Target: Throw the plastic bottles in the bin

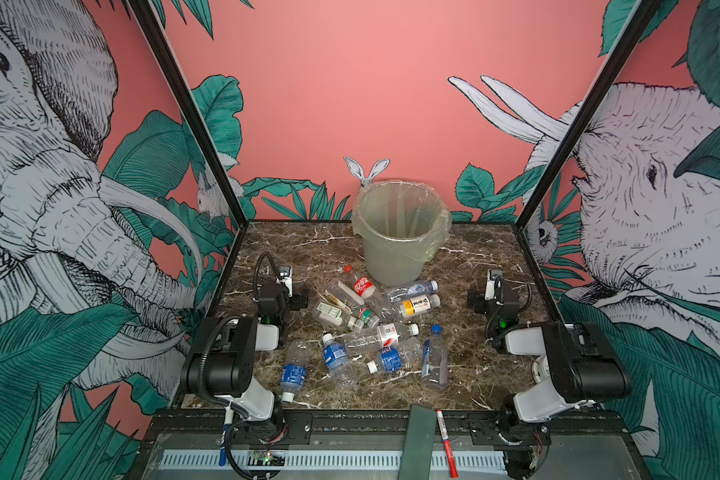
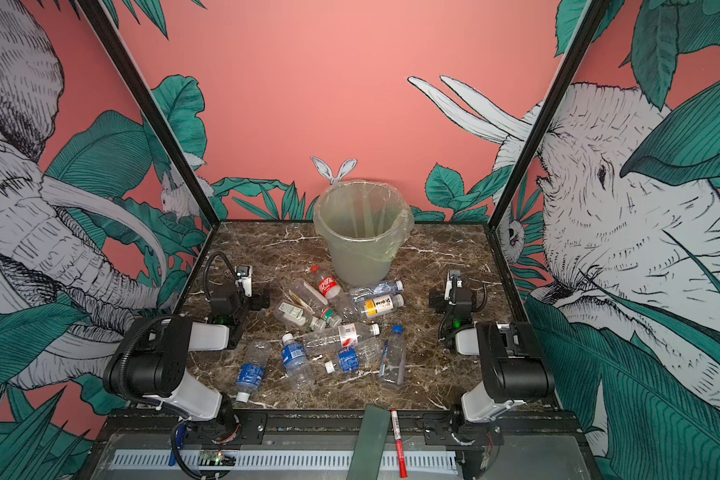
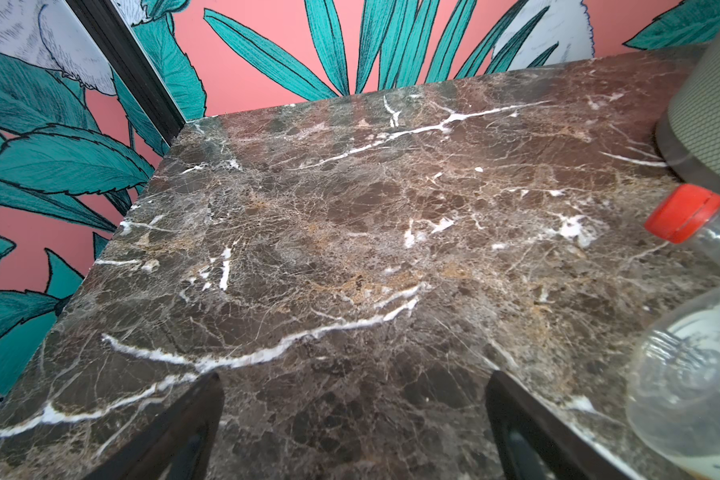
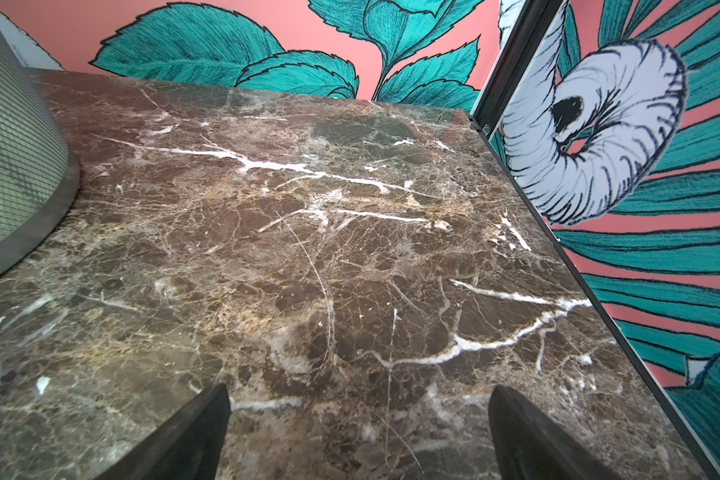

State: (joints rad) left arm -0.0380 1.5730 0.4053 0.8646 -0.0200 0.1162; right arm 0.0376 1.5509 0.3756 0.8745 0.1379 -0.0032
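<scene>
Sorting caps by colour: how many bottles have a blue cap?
1. The blue-capped bottle lies on the near right of the plastic bottles, cap toward the bin. Other visible caps are white or red; some may be hidden.

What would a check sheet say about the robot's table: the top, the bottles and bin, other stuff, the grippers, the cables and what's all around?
Surface: dark marble table top with white veins; no spill seen.
Job's things: about a dozen plastic bottles lie heaped mid-table in front of the bin. The bin is upright and bag-lined, with no bottle seen inside.
Clutter: marker pen and green strip on the front rail, off the marble.
Grippers: left gripper and right gripper are open and empty, over bare marble either side of the heap.
Cables: black hose loops above the left wrist; none crosses the bottles.
Surroundings: pink jungle-print walls, black frame posts.
</scene>
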